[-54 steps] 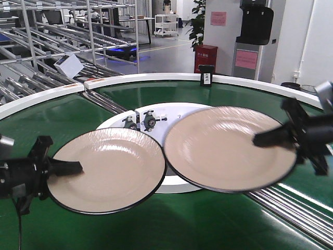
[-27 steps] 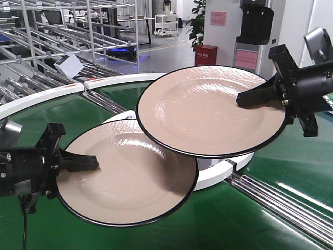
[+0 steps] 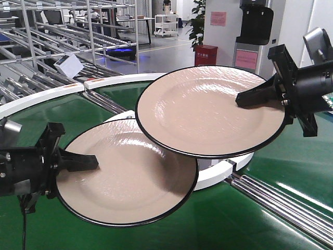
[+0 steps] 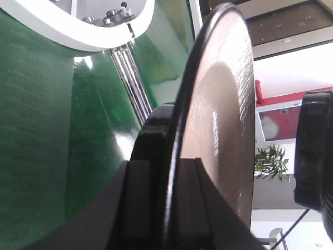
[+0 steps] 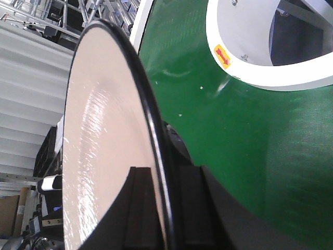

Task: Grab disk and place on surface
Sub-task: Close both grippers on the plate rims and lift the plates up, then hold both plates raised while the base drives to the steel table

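Two beige disks with black rims are held in the air over the green belt. My left gripper (image 3: 89, 162) is shut on the rim of the lower disk (image 3: 125, 179), low on the left. My right gripper (image 3: 245, 99) is shut on the rim of the higher disk (image 3: 208, 109), whose edge overlaps the lower one from above. In the left wrist view the jaws of my left gripper (image 4: 169, 169) clamp its disk (image 4: 221, 114) edge-on. The right wrist view shows my right gripper (image 5: 161, 177) clamping its disk (image 5: 99, 130) the same way. The surface is in view.
A green ring-shaped conveyor belt (image 3: 296, 156) runs under both arms, around a white inner hub (image 3: 221, 174). Steel rollers (image 3: 281, 200) cross the belt at lower right. Metal racks (image 3: 62, 31) stand at the back left, and a red box and a plant behind the belt.
Over the last second the right disk rose and swung left over the left disk's edge. The left disk shifted slightly right. Nothing has moved in the last half second.
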